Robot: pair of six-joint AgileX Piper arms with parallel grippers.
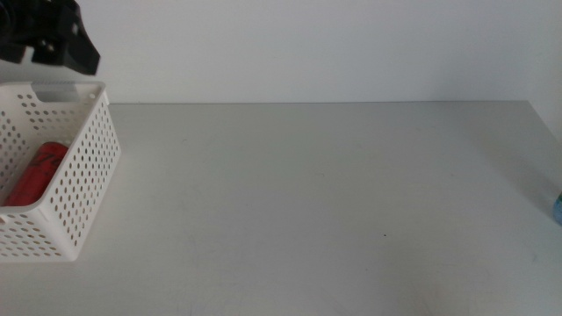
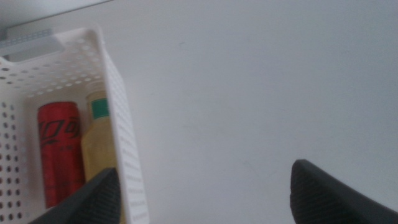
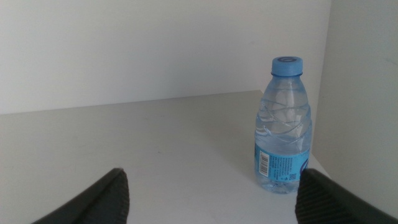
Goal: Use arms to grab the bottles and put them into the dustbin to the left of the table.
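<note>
The white perforated dustbin (image 1: 61,193) stands at the table's left end. Inside it lie a red can (image 2: 60,152) and a yellowish tea bottle (image 2: 99,143); the middle view shows only the red can (image 1: 39,171). My left gripper (image 2: 205,199) hangs open and empty above the table (image 1: 316,202), just beside the bin's wall. Its dark arm (image 1: 53,35) shows over the bin's far corner. A small clear water bottle (image 3: 283,124) with a blue cap stands upright near the table's right edge, a sliver of it in the middle view (image 1: 558,208). My right gripper (image 3: 211,202) is open, short of the bottle.
A pale wall rises behind the table's far edge. The table's right edge runs close to the water bottle.
</note>
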